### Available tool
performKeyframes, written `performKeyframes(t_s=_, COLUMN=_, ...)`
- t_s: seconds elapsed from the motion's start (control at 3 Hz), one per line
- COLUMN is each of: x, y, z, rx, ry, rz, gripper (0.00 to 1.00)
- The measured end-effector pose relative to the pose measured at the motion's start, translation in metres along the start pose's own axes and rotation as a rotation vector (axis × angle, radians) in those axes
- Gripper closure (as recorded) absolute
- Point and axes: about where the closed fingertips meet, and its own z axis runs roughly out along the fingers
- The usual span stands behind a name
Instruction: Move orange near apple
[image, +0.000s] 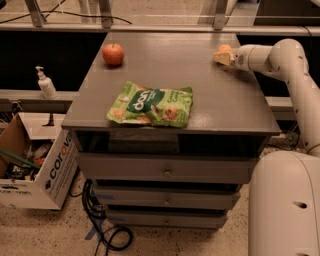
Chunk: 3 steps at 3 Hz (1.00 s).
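Note:
The orange (225, 48) is small and round and sits at the far right of the grey cabinet top (210, 100); only its top shows behind my gripper. My gripper (223, 57) reaches in from the right and sits right against the near side of the orange, low over the top. The apple (113, 54), red with yellowish patches, stands at the far left of the cabinet top, well apart from the orange.
A green snack bag (152, 104) lies flat near the front middle. My white arm (280, 55) comes in from the right, above my base (285, 205). On the floor at left stands a cardboard box (35, 170), and on the grey ledge behind it a soap dispenser (46, 84).

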Motion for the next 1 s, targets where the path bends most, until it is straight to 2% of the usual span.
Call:
performKeyframes(t_s=0.33, x=-0.014, y=0.011, z=-0.014, rx=-0.041, ry=-0.015, rz=-0.023, gripper=0.88)
performKeyframes(t_s=0.67, x=-0.031, y=0.051, z=-0.031, rx=-0.153, ry=-0.028, rz=-0.070, gripper=1.00)
performKeyframes(t_s=1.0, x=-0.041, y=0.116, z=-0.037, rx=-0.307, ry=-0.019, rz=-0.160, gripper=1.00)
